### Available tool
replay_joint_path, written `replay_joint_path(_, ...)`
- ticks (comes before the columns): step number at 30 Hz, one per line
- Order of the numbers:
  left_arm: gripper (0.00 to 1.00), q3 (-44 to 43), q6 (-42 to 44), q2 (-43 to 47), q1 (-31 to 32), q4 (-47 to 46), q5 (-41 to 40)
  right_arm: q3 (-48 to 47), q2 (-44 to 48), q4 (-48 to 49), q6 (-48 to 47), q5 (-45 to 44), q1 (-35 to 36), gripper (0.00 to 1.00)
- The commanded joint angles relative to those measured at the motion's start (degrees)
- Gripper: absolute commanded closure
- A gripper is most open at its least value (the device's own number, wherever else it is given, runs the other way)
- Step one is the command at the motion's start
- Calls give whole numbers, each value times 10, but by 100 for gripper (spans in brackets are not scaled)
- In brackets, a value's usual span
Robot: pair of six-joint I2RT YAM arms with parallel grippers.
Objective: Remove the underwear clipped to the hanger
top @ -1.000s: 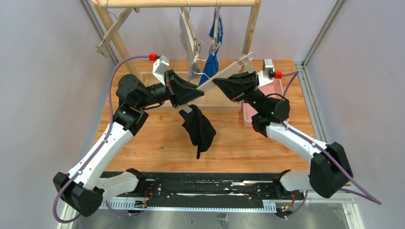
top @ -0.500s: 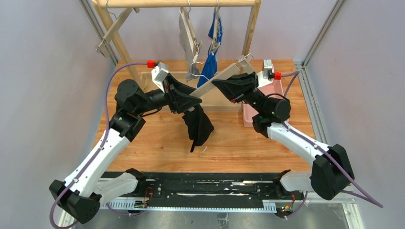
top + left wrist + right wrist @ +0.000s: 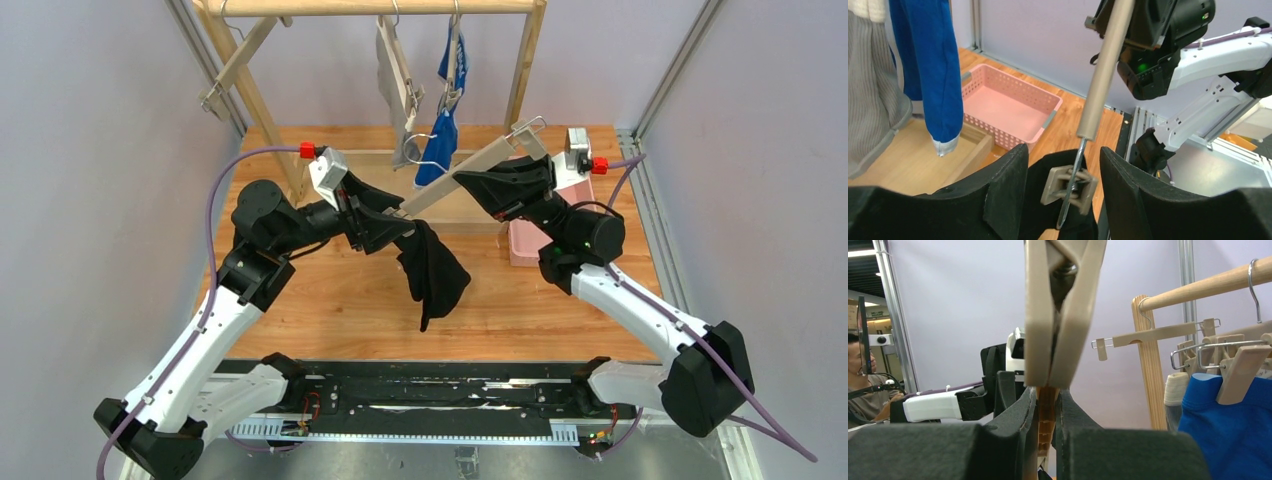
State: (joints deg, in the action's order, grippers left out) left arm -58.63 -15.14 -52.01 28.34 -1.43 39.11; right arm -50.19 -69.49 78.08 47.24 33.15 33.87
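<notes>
Underwear (image 3: 435, 275) in black dangling from clip (image 3: 1055, 186) at hanger's (image 3: 465, 175) low end, left gripper (image 3: 1063, 162) spread around it, right gripper (image 3: 1047, 405) pinching high end; none freed, grey pair (image 3: 385, 60) and blue pair (image 3: 437, 150) clipped behind hanger.

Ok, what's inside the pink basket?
Nothing shows on the visible floor of the pink basket. Its left corner is hidden behind the hanging blue underwear.

You're in a robot lab — plain lilac walls (image 3: 90, 150), aluminium posts (image 3: 676, 62) boxing in your wooden table (image 3: 330, 300), a wired base rail (image 3: 450, 390), a man (image 3: 855, 360) seated off to one side.
</notes>
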Motion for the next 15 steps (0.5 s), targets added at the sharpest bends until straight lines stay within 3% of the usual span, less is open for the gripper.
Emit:
replay_joint_path(1, 40, 1, 12, 2, 5, 8, -4, -2, 24, 32, 2, 1, 5, 99)
replay_joint_path(5, 42, 2, 7, 1, 4, 3, 1, 1, 33, 26, 0, 5, 5, 100)
replay_joint_path(11, 77, 12, -31, -10, 4, -51, 40, 4, 36, 13, -6, 4, 5, 99)
replay_joint_path(13, 96, 12, -44, -14, 4, -71, 55, 5, 35, 11, -7, 2, 6, 99)
replay_joint_path(15, 100, 9, -50, -20, 4, -79, 67, 7, 35, 9, -7, 2, 5, 99)
